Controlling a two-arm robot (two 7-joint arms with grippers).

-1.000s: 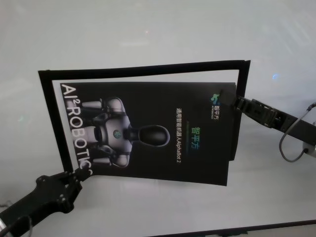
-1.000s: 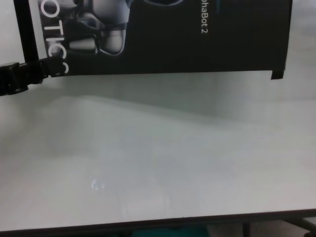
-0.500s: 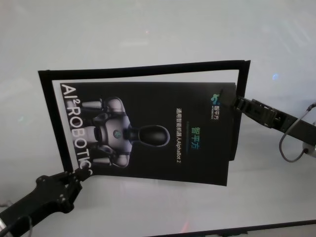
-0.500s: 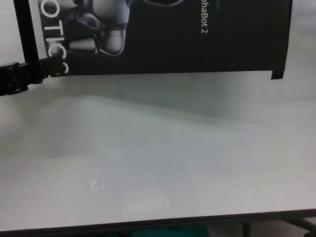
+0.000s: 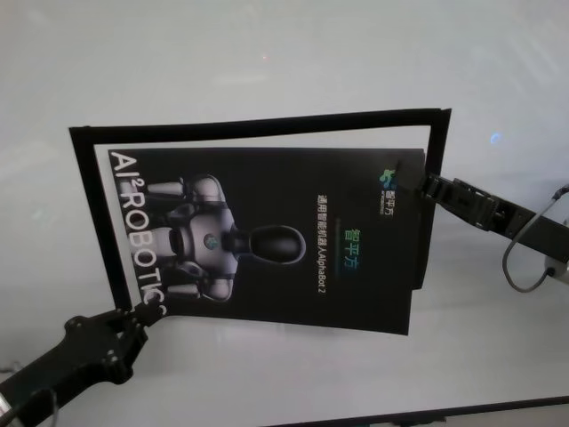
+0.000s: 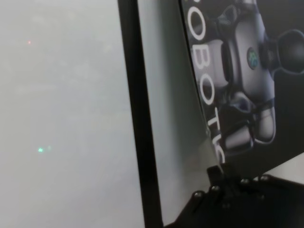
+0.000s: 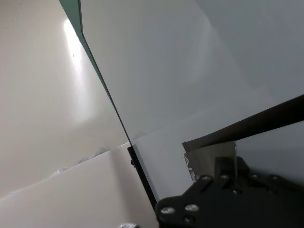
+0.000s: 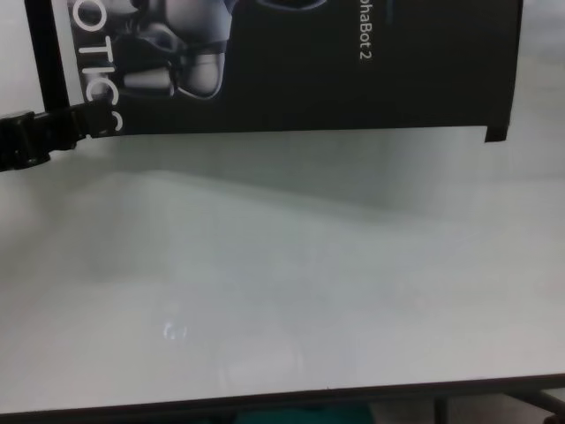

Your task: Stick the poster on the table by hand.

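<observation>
The left gripper [image 5: 140, 313] is closed on the poster's [image 5: 276, 236] near left corner, by the white lettering; the poster hangs over the table [image 5: 267, 53], within an outline of black tape [image 5: 258, 126] that runs along its left, far and right sides; the right gripper [image 5: 416, 182] pinches the poster's far right corner.

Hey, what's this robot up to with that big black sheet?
It is holding a poster by two opposite corners over a white table. The left gripper pinches the near left corner and the right gripper the far right one. A black tape frame marks the spot beneath.
</observation>
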